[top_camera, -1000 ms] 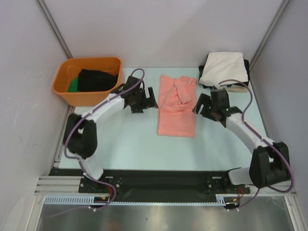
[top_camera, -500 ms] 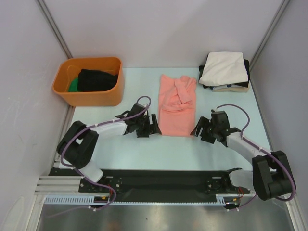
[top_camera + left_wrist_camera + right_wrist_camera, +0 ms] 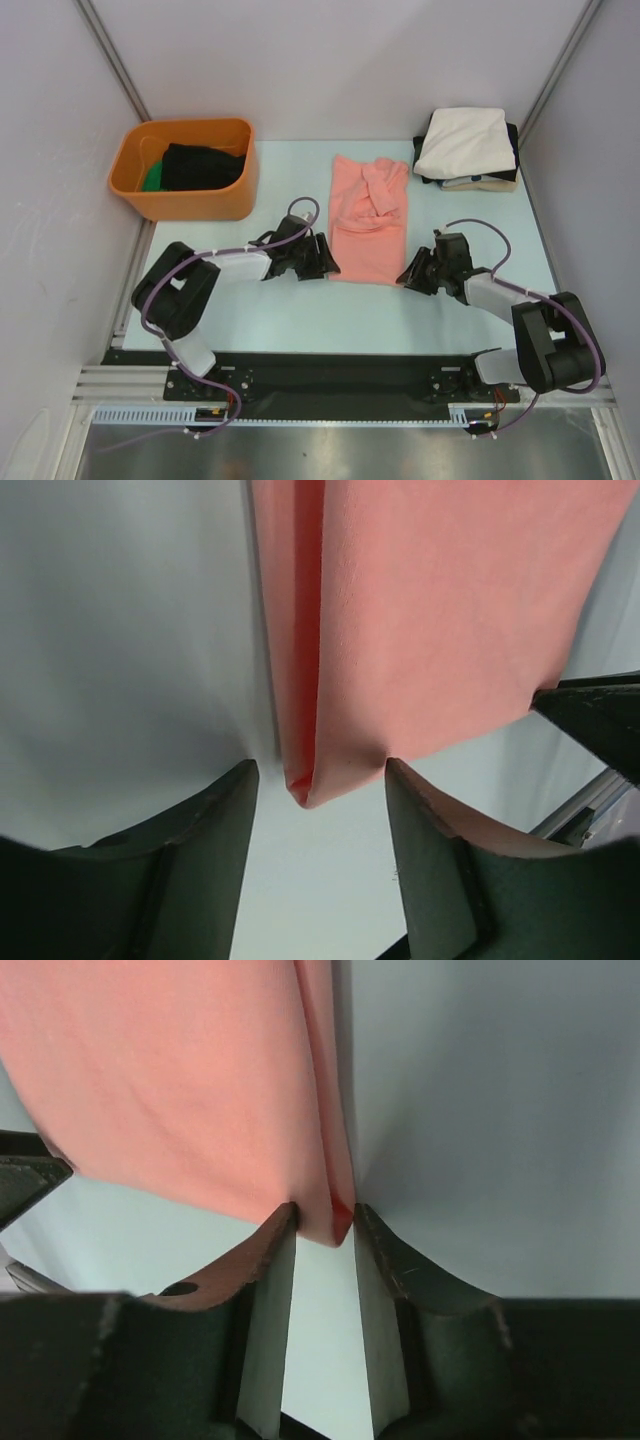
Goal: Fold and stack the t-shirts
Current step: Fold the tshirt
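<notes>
Salmon-pink t-shirt [image 3: 368, 225] lies folded lengthwise on the table [image 3: 300, 310]. Only the wrist views show the grips: the left gripper [image 3: 320, 768] stands apart astride the near left corner, while the right gripper [image 3: 325, 1215], narrow, is still closing around the near right corner. Farther back, an orange tub [image 3: 150, 205] holds black cloth [image 3: 200, 165] and green cloth [image 3: 152, 178]. A cream-white folded shirt [image 3: 465, 140] tops the far-right stack.

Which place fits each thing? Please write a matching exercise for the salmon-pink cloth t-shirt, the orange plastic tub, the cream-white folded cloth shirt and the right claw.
Things:
1. salmon-pink cloth t-shirt
2. orange plastic tub
3. cream-white folded cloth shirt
4. right claw

Places:
a. far right corner of the table
b. far left of the table
c. at the t-shirt's near right corner
d. middle of the table

Pairs: 1-d, 2-b, 3-a, 4-c.
</notes>
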Robot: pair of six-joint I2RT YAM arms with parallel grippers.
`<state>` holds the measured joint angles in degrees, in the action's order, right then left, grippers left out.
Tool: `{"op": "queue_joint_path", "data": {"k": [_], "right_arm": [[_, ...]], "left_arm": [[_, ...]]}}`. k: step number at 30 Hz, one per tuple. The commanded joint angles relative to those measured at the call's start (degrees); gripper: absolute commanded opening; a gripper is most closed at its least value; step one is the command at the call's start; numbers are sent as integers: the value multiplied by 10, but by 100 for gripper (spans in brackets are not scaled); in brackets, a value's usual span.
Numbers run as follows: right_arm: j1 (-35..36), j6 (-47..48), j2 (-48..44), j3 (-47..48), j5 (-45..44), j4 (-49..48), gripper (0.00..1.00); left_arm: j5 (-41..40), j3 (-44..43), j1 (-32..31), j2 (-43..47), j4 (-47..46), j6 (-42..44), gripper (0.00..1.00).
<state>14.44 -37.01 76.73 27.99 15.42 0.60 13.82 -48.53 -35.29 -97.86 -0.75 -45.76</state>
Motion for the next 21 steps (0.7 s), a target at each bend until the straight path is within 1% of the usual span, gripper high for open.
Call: {"op": "queue_joint_path", "data": {"k": [1, 2, 3, 5, 6, 11, 12, 13, 14, 15, 17, 18, 21], "right_arm": [[1, -2, 6, -6, 1, -23, 33], [1, -3, 7, -5, 2, -24, 29], [0, -3, 11, -5, 3, -24, 28], [-1, -7, 12, -5, 12, -27, 25], [-1, -10, 12, -5, 15, -30, 25], [-1, -16, 11, -2, 18, -37, 17], [-1, -16, 11, -2, 19, -38, 14], [0, -16, 14, 0, 19, -39, 8], [-1, -16, 14, 0, 22, -39, 4], [-1, -15, 13, 0, 23, -37, 0], [-2, -15, 2, -2, 23, -33, 0], [0, -15, -4, -3, 23, -29, 0], [2, -10, -43, 0, 15, 16, 0]], "left_arm": [[6, 3, -6, -18, -39, -12, 58], [7, 1, -7, -20, -41, -11, 56], [4, 0, -7, -21, -41, -10, 53], [2, 1, -10, -18, -45, -10, 50], [2, 2, -11, -16, -47, -11, 46], [-6, 0, -27, 0, -53, -13, 43], [-6, 0, -29, 0, -54, -14, 42], [-7, -2, -31, -2, -55, -15, 39], [-8, -2, -35, -2, -56, -19, 35], [-11, -1, -36, -1, -57, -21, 25], [-14, 4, -42, 0, -57, -24, 11], [-16, 6, -43, 3, -56, -25, 0], [-33, 19, -50, 30, -38, -25, 1]]}}
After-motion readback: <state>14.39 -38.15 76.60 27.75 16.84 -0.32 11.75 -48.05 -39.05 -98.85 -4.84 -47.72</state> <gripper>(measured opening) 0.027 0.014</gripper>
